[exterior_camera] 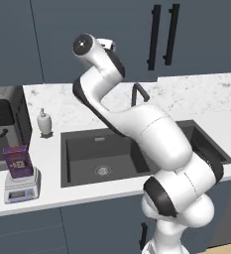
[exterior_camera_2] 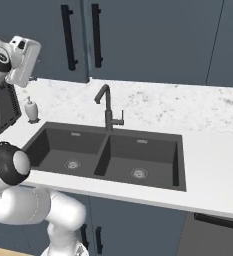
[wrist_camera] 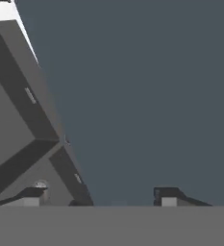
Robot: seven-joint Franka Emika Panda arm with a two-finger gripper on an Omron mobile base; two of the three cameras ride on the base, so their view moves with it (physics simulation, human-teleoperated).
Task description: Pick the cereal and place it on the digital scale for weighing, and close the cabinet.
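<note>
The purple cereal box [exterior_camera: 18, 161] stands upright on the small grey scale [exterior_camera: 22, 187], which sits on the white speckled tabletop [exterior_camera: 196, 101] at the left of the left base view, near the front edge and to the left of the dark double sink [exterior_camera: 97, 156]. Behind the scale a dark appliance [exterior_camera: 3, 124] stands against the wall, and a small white soap bottle [exterior_camera: 44, 122] stands between it and the sink's back left corner. The blue-grey cabinet [exterior_camera: 102, 34] above the tabletop has its left door slightly ajar, with two long black bar handles [exterior_camera: 162, 35] side by side. A dark tap [exterior_camera_2: 106, 106] rises behind the middle of the sink. The arm is bent up high, its hand raised in front of the cabinet doors, well above the tabletop and well apart from the box. In the hand view the two dark fingers [wrist_camera: 173, 195] stand spread wide apart at the bottom with nothing between them; ahead of them lies the flat blue-grey door face, and the sink basins with their drains show tilted along the left.
</note>
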